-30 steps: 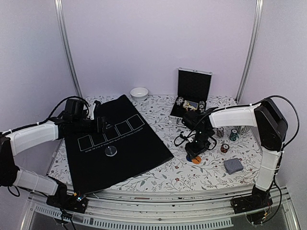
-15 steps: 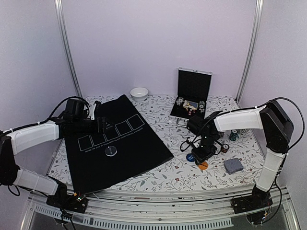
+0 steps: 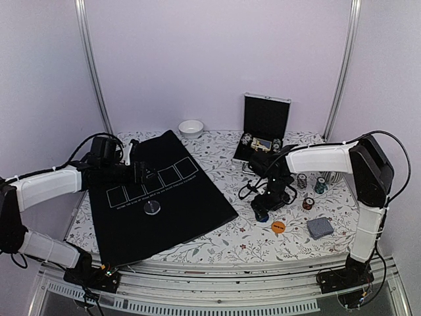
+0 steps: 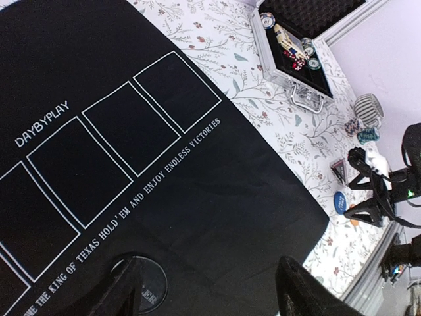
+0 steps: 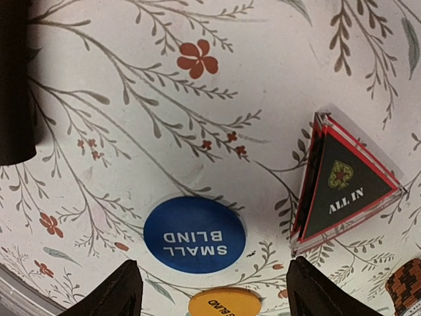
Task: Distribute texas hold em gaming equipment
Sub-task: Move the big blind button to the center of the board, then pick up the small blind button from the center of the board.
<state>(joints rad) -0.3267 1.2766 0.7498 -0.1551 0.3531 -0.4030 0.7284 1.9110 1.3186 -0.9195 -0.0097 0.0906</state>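
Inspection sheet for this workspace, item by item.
Surface: floral-cloth table, with a black mat on the left.
Job's things: grey button on the mat. On the cloth to the right: blue disc, orange disc, triangular marker, chip stacks, card deck.
Clutter: white bowl and open case, both at the back.
Tools: left tool open over the mat; right tool open over the blue disc.
Cables: black cables loop along both arms.
Surroundings: plain walls, metal poles.
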